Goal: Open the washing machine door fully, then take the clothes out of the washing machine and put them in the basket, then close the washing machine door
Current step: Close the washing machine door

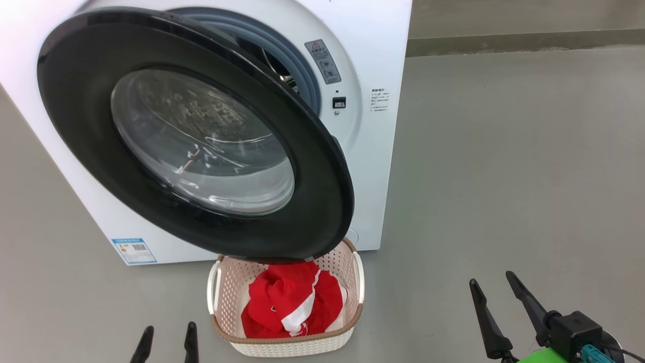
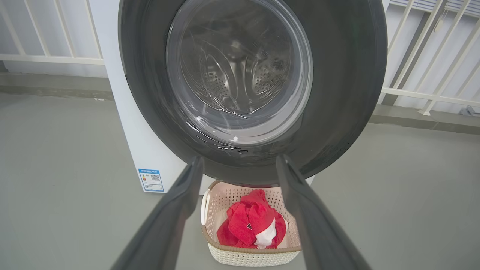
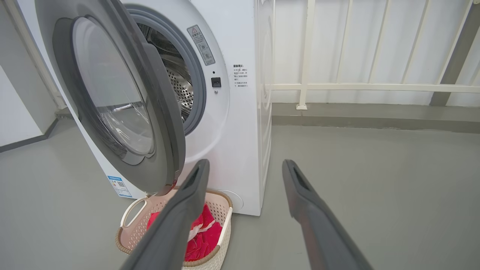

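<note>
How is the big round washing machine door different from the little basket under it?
The washing machine door is round and shiny black with clear glass; the basket is boxy, cream, full of little holes, with a brown rim. The door hangs partly open, off the floor; the basket sits on the floor under the door's bottom edge. The basket holds the red clothes; the door holds nothing. Both are in front of the washing machine.

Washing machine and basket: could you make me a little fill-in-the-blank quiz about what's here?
1. The clothes are mostly ____ with white trim.
2. They lie inside the ____, not the washing machine.
3. The washing machine door stands ____.
Missing words: red; basket; open.
</note>
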You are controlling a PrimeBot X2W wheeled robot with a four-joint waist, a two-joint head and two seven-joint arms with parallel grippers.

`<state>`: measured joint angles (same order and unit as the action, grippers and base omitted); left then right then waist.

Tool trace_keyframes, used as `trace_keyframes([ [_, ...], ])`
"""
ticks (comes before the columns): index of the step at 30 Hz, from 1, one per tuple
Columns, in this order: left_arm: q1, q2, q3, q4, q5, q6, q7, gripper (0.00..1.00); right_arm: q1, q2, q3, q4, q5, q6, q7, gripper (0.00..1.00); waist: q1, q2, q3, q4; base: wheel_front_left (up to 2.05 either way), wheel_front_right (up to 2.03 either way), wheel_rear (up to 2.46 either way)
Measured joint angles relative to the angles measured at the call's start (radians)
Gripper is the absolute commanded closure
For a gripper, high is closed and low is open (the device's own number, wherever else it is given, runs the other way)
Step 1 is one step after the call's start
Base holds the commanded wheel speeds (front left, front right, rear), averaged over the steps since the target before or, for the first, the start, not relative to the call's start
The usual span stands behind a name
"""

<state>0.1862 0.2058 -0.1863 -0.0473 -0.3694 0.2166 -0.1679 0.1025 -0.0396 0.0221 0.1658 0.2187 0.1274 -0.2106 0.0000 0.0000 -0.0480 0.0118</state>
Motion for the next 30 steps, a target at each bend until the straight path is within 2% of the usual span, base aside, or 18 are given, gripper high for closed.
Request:
trace_keyframes([
  [10,0.000,0.005,-0.002,0.002,0.002,0.009,-0.001,0.00,0.000,0.000,0.015,0.000,0.001,0.000,0.006,0.00,0.0000,0.0000,0.002,-0.006,0.00,0.00,0.00],
  [11,0.000,0.006,-0.002,0.002,0.002,0.012,-0.001,0.00,0.000,0.000,0.016,0.000,0.003,0.000,0.006,0.50,0.0000,0.0000,0.003,-0.006,0.00,0.00,0.00],
  [12,0.000,0.006,-0.003,0.002,0.002,0.012,-0.001,0.00,0.000,0.000,0.016,0.000,0.008,0.000,0.006,0.83,0.0000,0.0000,0.004,-0.007,0.00,0.00,0.00],
  [13,0.000,0.006,-0.004,0.001,0.002,0.012,-0.001,0.00,0.000,0.000,0.016,0.000,0.014,0.000,0.006,1.00,0.0000,0.0000,0.005,-0.007,0.00,0.00,0.00],
  [26,-0.002,0.007,-0.014,-0.001,0.002,0.013,-0.001,0.00,-0.054,-0.001,0.074,0.013,0.022,0.000,0.008,1.00,0.0000,0.0001,0.025,-0.004,0.00,0.00,0.00],
  [30,-0.012,0.007,-0.023,-0.003,0.009,0.013,-0.001,0.00,-0.116,-0.004,0.133,0.024,0.029,0.000,0.009,1.00,0.0000,0.0000,0.039,0.002,0.00,0.00,0.00],
])
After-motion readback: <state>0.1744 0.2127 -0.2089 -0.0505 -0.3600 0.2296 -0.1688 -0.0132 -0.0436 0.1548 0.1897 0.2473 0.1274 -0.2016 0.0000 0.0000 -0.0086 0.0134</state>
